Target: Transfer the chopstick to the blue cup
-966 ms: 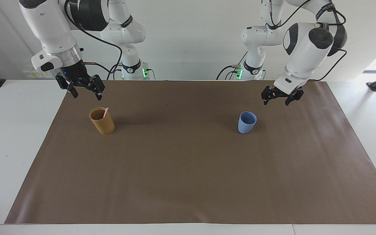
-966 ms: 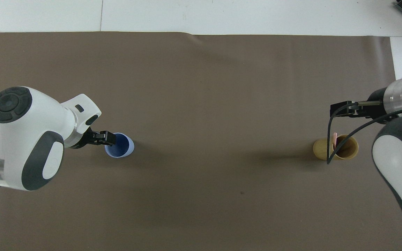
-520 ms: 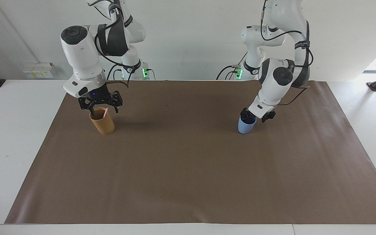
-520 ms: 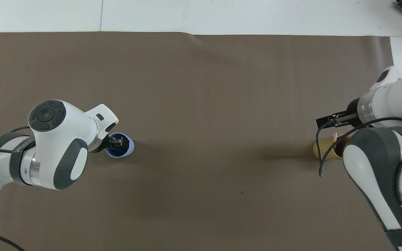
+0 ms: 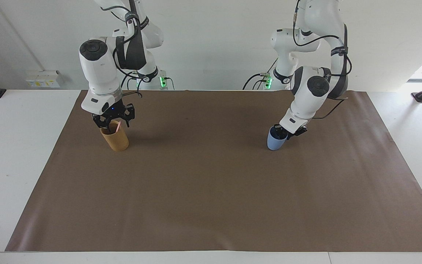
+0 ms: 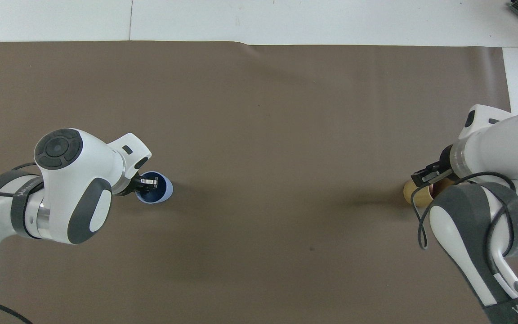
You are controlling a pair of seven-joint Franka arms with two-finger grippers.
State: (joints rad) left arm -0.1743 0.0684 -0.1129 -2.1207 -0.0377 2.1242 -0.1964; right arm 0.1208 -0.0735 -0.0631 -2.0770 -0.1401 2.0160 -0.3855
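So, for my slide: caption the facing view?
Right gripper at tan cup holding chopstick; left gripper at blue cup.

Right claw [image 5: 113, 123] brought down from above worktop edge nearest robots, at right arm's end, onto mouth of tan cup [image 5: 115, 138]; fingers now straddling chopstick [image 5: 118, 127] at cup rim, gap narrowed compared with a second ago. Right arm swung inward, wrist turned vertical over cup.

Left claw [image 5: 283, 132] lowered from air beside blue cup [image 5: 276, 141] onto its rim; one finger seen inside cup mouth in overhead view, other outside wall. Left arm elbow folded down toward worktop.
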